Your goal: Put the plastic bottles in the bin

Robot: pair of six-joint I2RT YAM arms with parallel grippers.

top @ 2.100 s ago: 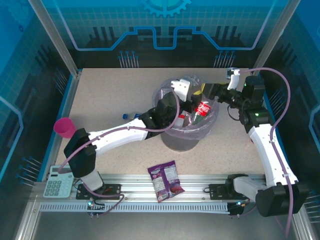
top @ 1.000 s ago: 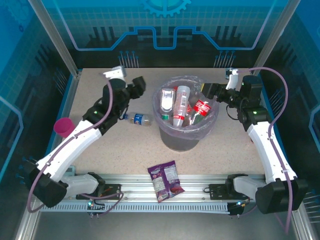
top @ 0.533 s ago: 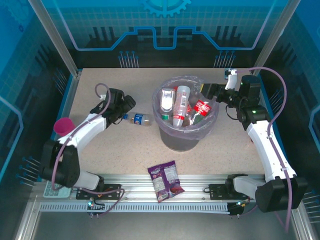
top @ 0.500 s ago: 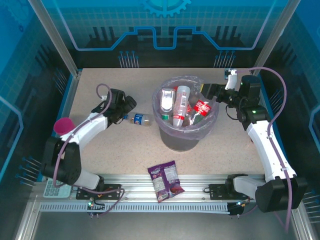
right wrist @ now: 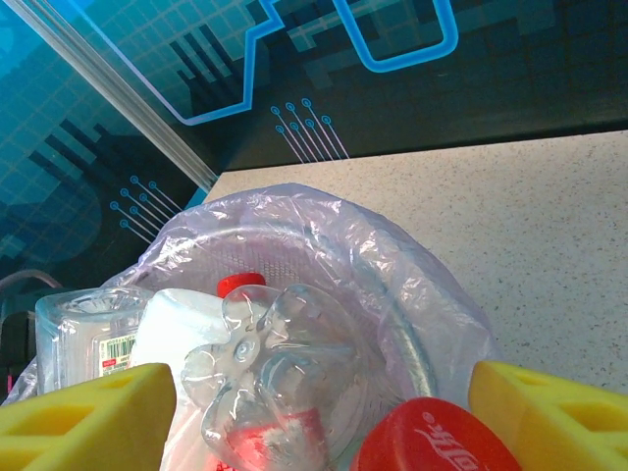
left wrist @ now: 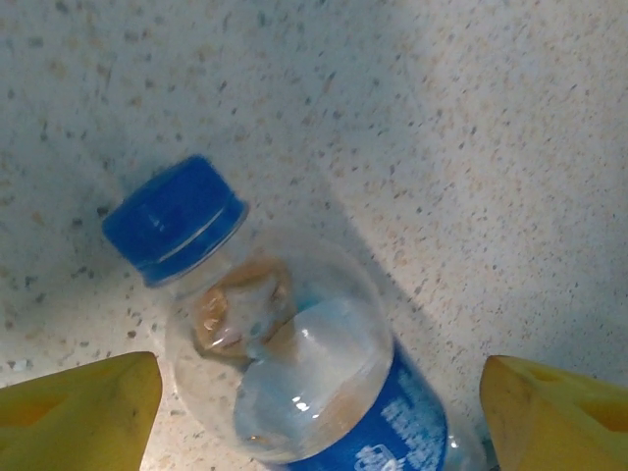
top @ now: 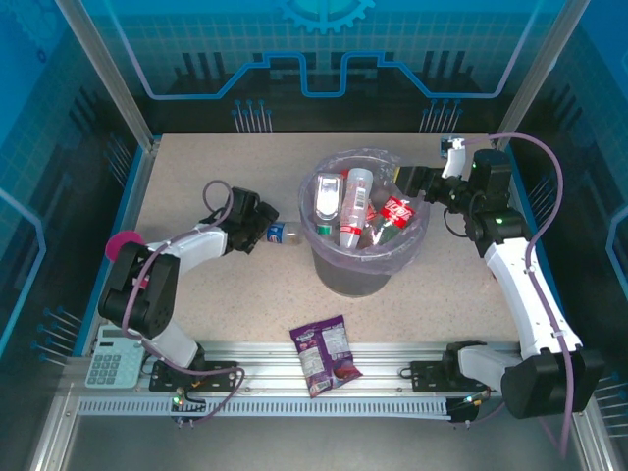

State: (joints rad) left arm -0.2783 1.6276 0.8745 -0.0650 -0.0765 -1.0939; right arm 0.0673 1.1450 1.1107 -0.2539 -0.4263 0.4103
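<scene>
Blue-capped bottle (left wrist: 294,363) right between the jaws!
It's lying on the speckled surface (left wrist: 471,147), cap pointing up-left, yellow fingertips (left wrist: 74,407) wide apart on either side.

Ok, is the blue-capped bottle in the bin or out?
Out. The blue-capped bottle lies sideways on the table left of the bin, between the left gripper's open jaws.

Both arms look the same tbh: glossy white shells with fat black joint housings, on the left white-and-black arm (top: 196,241) and the right white-and-black arm (top: 525,285). A thin lavender cable (top: 551,169) arcs off the right one toward 1 o'clock. The left gripper (left wrist: 316,412) and right gripper (right wrist: 319,412) have chunky bright-yellow fingertips (left wrist: 74,412).
</scene>
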